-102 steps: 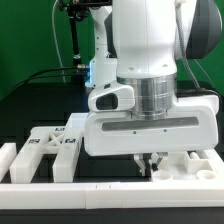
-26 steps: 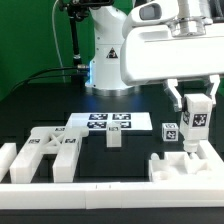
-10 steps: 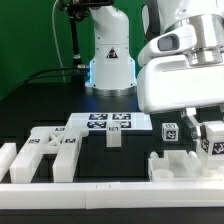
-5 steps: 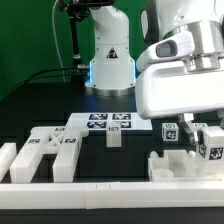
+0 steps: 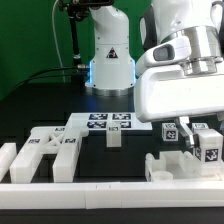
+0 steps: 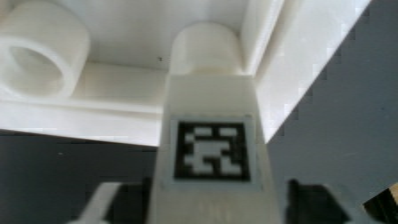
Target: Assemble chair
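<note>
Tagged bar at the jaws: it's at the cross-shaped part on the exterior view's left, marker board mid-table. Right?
No. The exterior view shows the tagged bar at its right, at the slotted white part, not the cross-shaped part. The marker board is mid-table, as said.

Ext. view evenly lit, sharp, green bg; wrist view soft, chair part point(image 6: 214, 100) glary white.

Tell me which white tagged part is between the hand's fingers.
The upright bar at the exterior view's far right; the middle cube and the blocky cluster lie elsewhere.
</note>
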You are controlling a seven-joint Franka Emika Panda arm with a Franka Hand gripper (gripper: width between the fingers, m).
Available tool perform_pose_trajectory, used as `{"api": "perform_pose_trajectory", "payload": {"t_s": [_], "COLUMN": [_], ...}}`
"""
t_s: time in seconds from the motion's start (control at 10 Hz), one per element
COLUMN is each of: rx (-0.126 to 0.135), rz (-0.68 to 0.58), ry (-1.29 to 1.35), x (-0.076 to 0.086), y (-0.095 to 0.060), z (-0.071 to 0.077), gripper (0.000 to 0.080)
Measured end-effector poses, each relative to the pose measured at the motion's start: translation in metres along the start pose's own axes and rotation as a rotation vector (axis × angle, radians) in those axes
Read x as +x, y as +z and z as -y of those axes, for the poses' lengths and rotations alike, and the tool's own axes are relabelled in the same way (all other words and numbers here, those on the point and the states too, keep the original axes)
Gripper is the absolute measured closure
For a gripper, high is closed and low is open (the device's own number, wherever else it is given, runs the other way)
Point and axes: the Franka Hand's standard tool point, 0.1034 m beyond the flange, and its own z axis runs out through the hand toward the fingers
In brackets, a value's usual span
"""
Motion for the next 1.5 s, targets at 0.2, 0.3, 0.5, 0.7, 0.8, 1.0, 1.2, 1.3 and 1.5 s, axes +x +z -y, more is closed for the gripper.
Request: {"api": "perform_pose_trajectory", "payload": {"t_s": [0.2, 0.3, 0.5, 0.7, 0.8, 1.0, 1.2, 1.3, 1.5], "rx": [0.0, 0.0, 0.0, 0.0, 0.0, 0.022, 0.033, 0.04, 0.055], "rz": [0.0, 0.0, 0.0, 0.0, 0.002, 0.105, 0.189, 0.231, 0.344], "ry": [0.0, 0.0, 0.0, 0.0, 0.001, 0.102, 0.117, 0.122, 0.125], "x": [0.0, 0.0, 0.0, 0.0, 0.0, 0.009, 0.003, 0.002, -0.004], "y": [0.0, 0.0, 0.0, 0.0, 0.0, -0.002, 0.005, 0.006, 0.009], "z": [0.0, 0.0, 0.0, 0.0, 0.0, 0.004, 0.0, -0.004, -0.011], "gripper": [0.0194, 0.0194, 0.0152, 0.0151, 0.0151, 0.0151, 0.0151, 0.0151, 0.0151]}}
